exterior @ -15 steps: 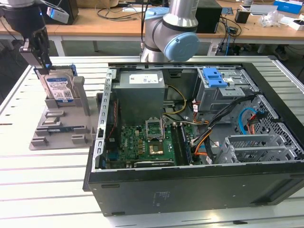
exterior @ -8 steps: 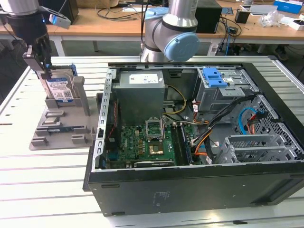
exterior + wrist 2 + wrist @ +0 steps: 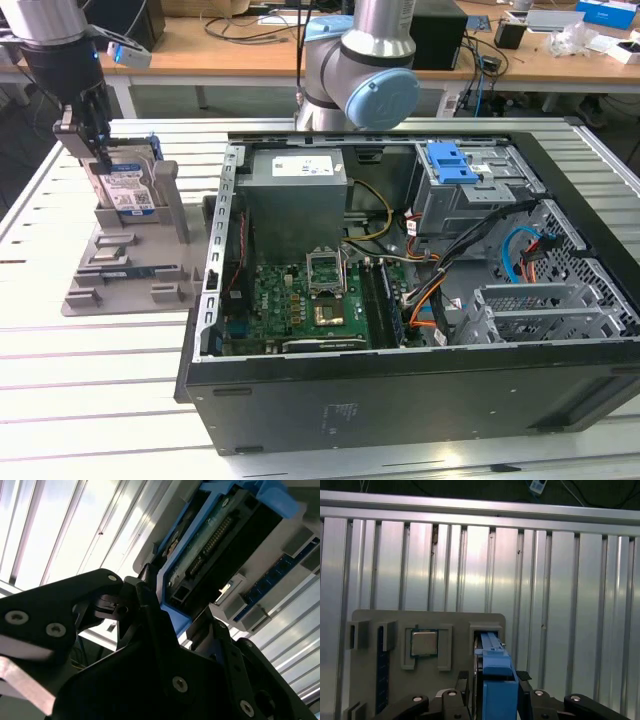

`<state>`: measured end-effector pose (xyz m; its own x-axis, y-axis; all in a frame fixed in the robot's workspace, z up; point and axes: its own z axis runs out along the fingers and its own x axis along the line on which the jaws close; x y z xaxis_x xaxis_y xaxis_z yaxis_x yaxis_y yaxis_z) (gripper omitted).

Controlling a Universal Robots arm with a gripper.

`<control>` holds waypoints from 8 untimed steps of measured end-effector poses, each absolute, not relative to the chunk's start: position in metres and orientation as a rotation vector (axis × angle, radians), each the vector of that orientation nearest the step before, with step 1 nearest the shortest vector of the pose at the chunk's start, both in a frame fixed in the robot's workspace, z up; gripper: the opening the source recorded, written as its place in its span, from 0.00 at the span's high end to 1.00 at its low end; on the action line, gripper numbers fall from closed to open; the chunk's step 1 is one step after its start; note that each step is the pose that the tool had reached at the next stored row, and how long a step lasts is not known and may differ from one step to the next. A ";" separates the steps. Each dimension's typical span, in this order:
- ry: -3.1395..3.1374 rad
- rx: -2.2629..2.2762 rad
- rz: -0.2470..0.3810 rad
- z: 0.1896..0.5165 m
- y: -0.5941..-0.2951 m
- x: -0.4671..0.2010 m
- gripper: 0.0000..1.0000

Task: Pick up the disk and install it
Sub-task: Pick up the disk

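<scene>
The disk [image 3: 128, 190], a silver drive with a white-and-blue label in a blue carrier, stands on edge in a grey holder [image 3: 130, 275] on the exterior view's left. My gripper [image 3: 93, 148] reaches down onto its top edge. The first wrist view has the blue carrier [image 3: 496, 680] between the two black fingers [image 3: 464, 680], which do not yet press on its sides. In the second wrist view the disk's connector end [image 3: 220, 545] sticks out past the gripper [image 3: 182, 625]. The gripper is part open around the disk, whose lower edge still sits in the holder's slot.
An open computer case [image 3: 400, 400] lies to the right of the holder, with a motherboard [image 3: 310, 300], a grey power supply [image 3: 295, 190] and a drive cage with a blue latch [image 3: 452, 160]. The arm's base [image 3: 370, 70] stands behind it. A processor chip [image 3: 424, 642] lies in the holder.
</scene>
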<state>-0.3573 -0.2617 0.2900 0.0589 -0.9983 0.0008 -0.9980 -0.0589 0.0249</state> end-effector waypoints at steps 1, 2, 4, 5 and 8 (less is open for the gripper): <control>-2.142 2.272 -0.026 0.290 -0.262 -0.357 0.52; -2.142 2.272 -0.026 0.290 -0.262 -0.357 0.52; -2.142 2.272 -0.026 0.290 -0.262 -0.357 0.52; -2.142 2.272 -0.026 0.290 -0.262 -0.357 0.52; -2.142 2.273 -0.026 0.290 -0.262 -0.357 0.60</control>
